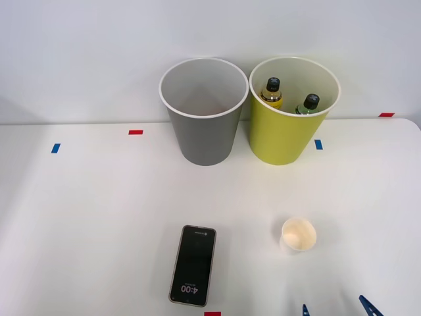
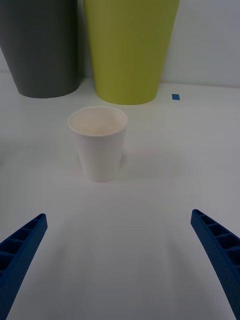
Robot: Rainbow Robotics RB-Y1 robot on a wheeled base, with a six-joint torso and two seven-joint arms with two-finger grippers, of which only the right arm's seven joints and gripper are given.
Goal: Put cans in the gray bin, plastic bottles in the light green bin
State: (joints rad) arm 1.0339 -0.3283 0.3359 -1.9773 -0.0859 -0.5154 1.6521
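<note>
Front view reveals plastic bottles (image 1: 272,92) inside the light green bin (image 1: 279,141).

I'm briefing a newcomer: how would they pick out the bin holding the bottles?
Look to the far edge of the white table, where two tall round bins stand side by side. It is the light green bin, right of the gray bin, with two black-capped plastic bottles inside.
</note>
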